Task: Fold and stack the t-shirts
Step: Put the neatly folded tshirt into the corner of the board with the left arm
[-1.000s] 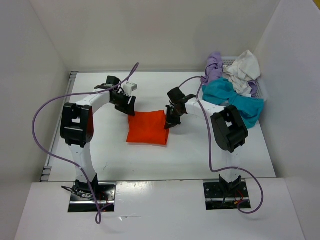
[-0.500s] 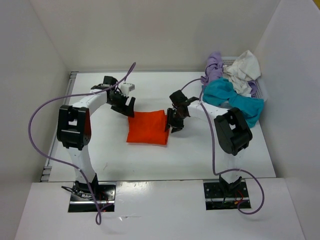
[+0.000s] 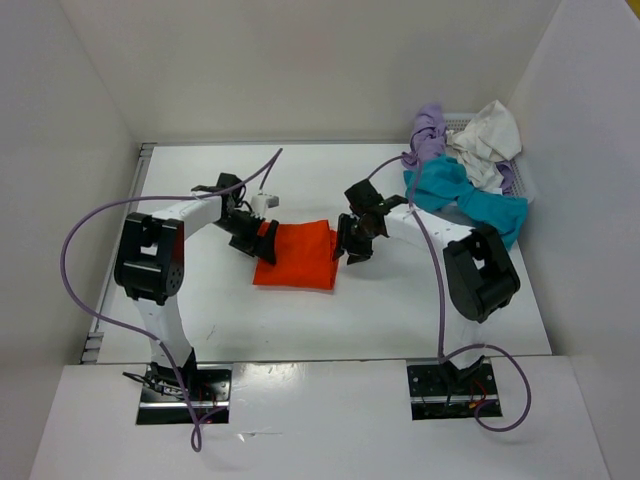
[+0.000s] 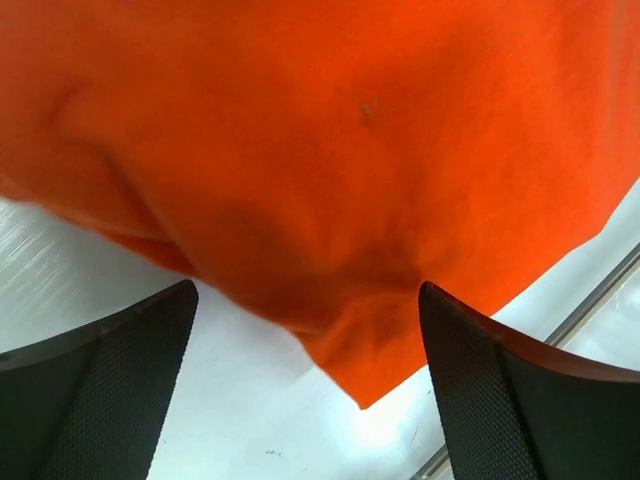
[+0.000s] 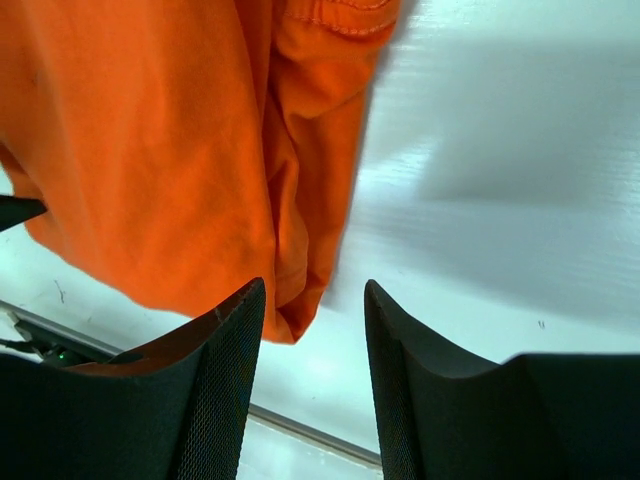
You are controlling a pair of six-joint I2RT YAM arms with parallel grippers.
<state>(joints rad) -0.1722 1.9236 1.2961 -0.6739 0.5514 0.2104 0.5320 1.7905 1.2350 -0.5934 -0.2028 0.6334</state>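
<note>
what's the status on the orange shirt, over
Left gripper open, left edge of orange t-shirt. Right gripper open at its right edge. Shirt folded, flat on table. Heaped at mesh basket, well apart: teal t-shirt, lavender t-shirt, off-white t-shirt.

- You see the orange t-shirt (image 4: 330, 150) filling the upper frame.
- Its lowest corner points down at bottom centre.
- Your left end effector (image 4: 307, 290) has its jaws spread wide either side of that corner.
- White worktop (image 4: 240, 420) shows below.
</note>
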